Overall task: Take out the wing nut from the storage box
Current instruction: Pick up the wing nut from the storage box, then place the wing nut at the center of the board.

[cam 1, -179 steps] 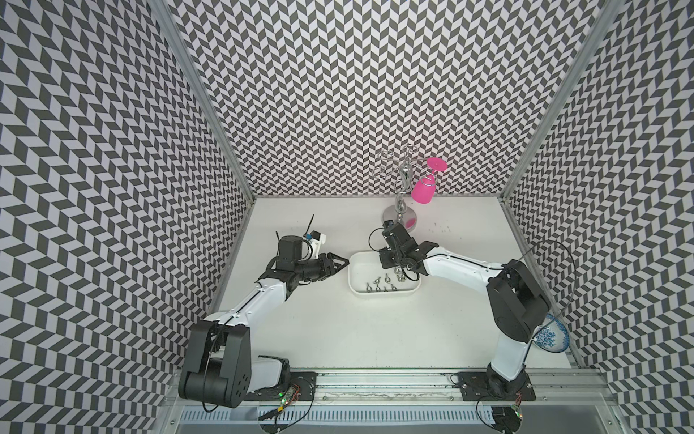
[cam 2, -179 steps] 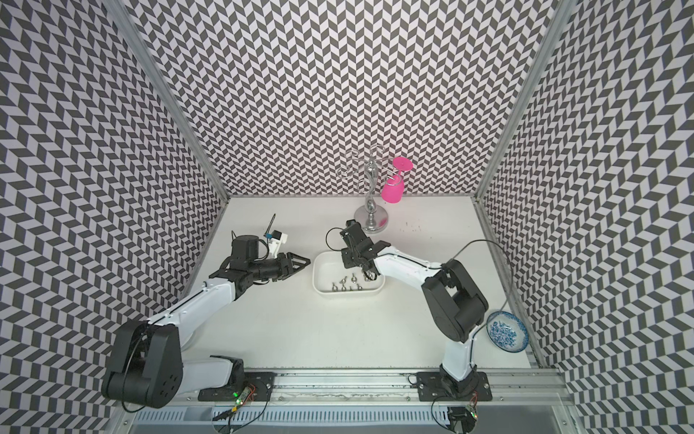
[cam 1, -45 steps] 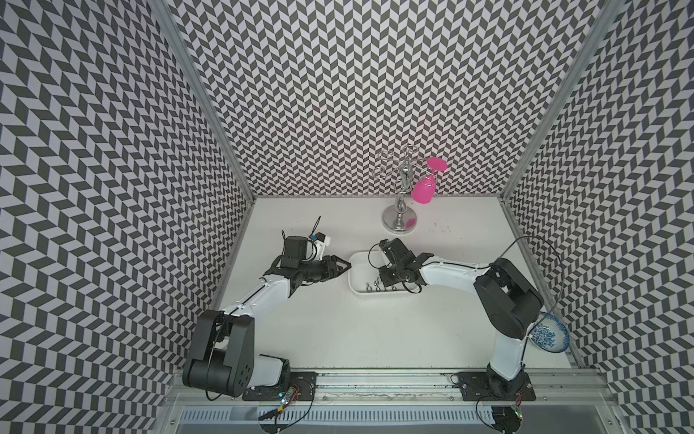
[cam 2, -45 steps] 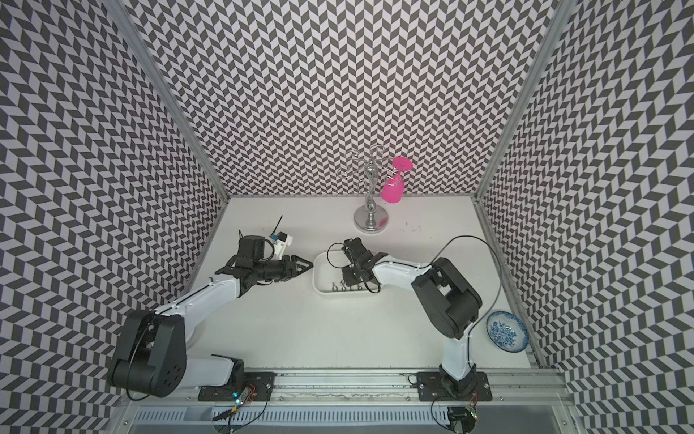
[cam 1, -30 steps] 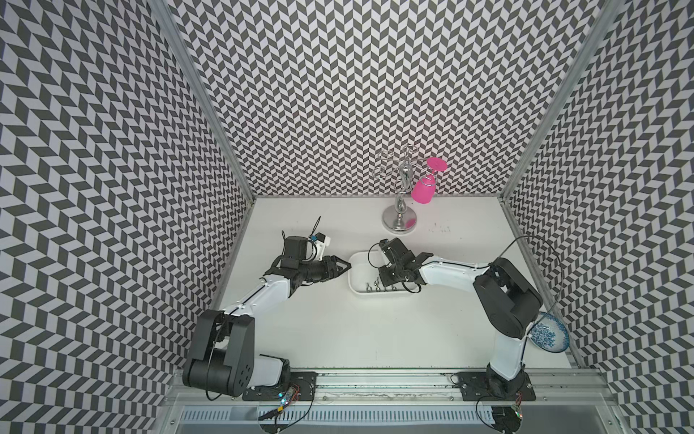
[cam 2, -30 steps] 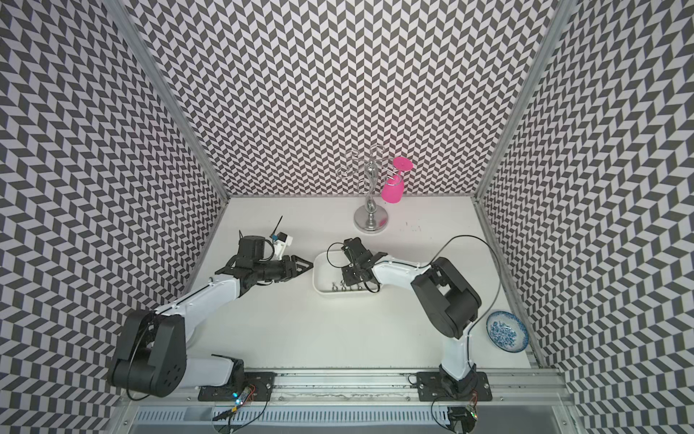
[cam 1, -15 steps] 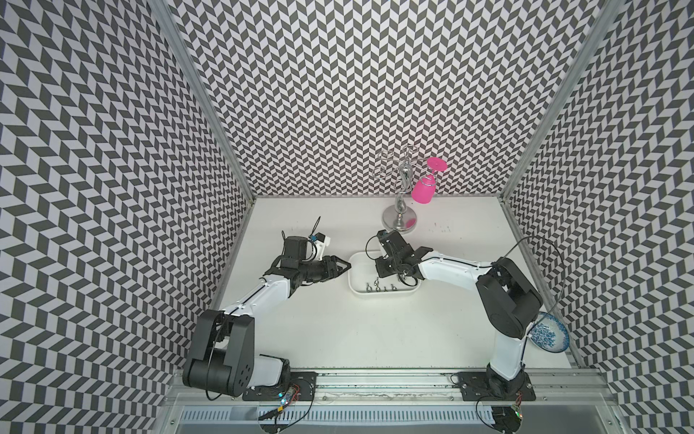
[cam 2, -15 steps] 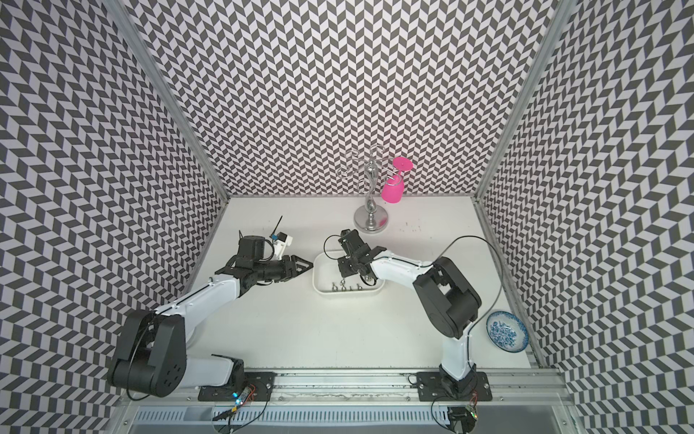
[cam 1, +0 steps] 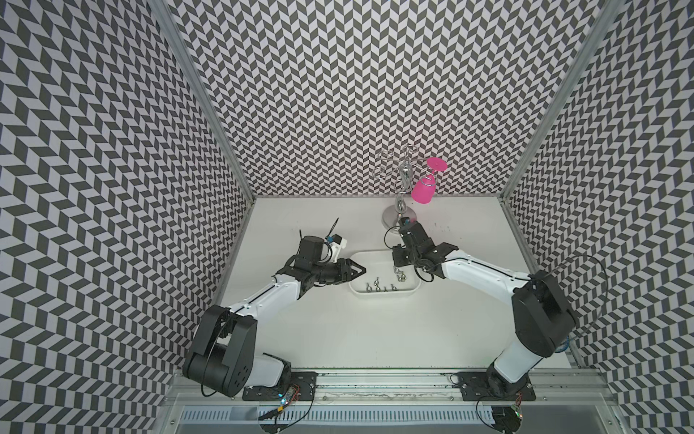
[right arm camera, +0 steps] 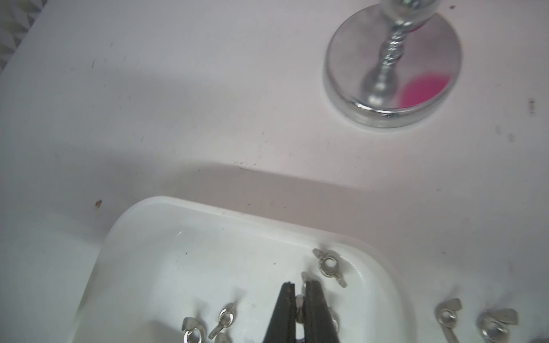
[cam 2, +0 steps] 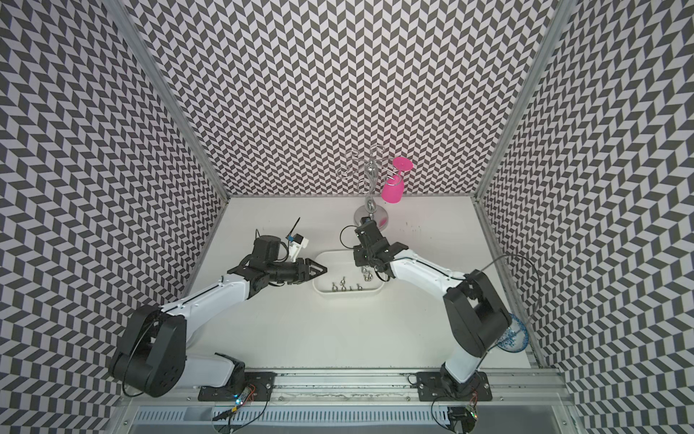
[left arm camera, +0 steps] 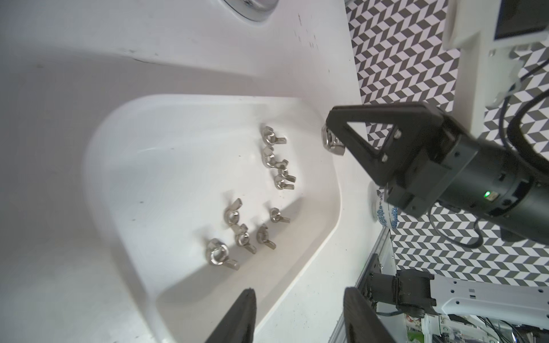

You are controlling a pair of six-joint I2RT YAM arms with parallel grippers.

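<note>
Right jaws are pinched onto a wing nut [left arm camera: 330,142], holding it in the air above the 1 o'clock corner of the storage box [cam 1: 383,297], which sits mid-worktop [cam 1: 338,338]. Left jaws stand partly spread, hovering low at the box's 9 o'clock end. Other wing nuts [left arm camera: 269,136] lie loose inside the box, toward 3 and 6 o'clock. Beyond the box at 12 o'clock stands a chrome stand [cam 1: 390,218].

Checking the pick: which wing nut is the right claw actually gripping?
The wing nut pinched between the right claw's shut tips, over the storage box; the rest lie loose, untouched.
</note>
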